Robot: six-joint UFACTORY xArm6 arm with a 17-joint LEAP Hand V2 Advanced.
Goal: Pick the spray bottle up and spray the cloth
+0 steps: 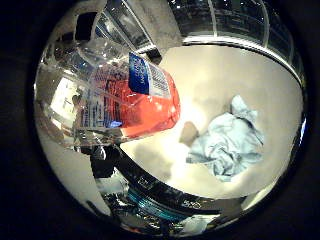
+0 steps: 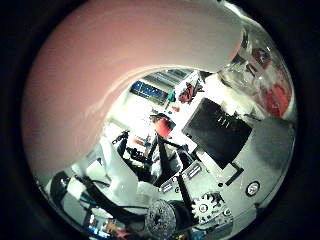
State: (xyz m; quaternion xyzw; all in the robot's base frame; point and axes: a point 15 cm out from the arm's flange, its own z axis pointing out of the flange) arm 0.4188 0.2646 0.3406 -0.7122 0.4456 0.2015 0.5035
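One job looks done, one to go: the spray bottle (image 1: 125,100) is up off the table (image 1: 220,70) and sits right against the palm, its clear body with red liquid filling much of the little-finger-side view, while the hand's pale pink thumb arches huge across the thumb-side view. That closeness suggests the hand (image 2: 200,195) has hold of it, though how the fingers wrap it I cannot tell; only the hand's thumb and geared and black-and-white parts show, beside the bottle. Down on the pale table lies the crumpled light blue cloth (image 1: 230,140), well apart from the bottle and not under it. No spray or wet patch shows on the cloth, so aiming the nozzle and squeezing the trigger look to be what remains.
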